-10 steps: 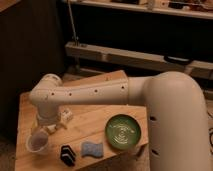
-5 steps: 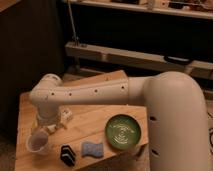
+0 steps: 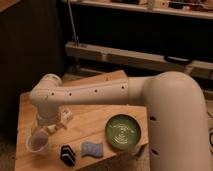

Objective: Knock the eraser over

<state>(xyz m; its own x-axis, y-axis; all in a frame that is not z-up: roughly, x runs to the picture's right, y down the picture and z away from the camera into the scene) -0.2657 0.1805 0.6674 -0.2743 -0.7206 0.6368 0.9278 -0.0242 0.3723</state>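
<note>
The robot's gripper (image 3: 49, 129) hangs low over the wooden table (image 3: 92, 117), largely hidden beneath the white arm (image 3: 85, 95); whether it is clenched or released cannot be told. Nothing has shifted in 0.5 s. 1 clear cup (image 3: 38, 143) sits just beside it. The eraser (image 3: 66, 154) sits near the front edge, between the cup and a blue sponge (image 3: 92, 149), apart from the gripper. A green bowl (image 3: 123, 132) lies beyond.

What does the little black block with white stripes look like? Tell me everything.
The small black rectangular eraser has thin white stripes along its side. It seems to stand upright near the front edge of the wooden table. A light-blue wavy-edged sponge lies just to its right in the picture, with a gap between them. Only the table touches it. The robot's gripper hangs up and to the left of it, not touching.
</note>
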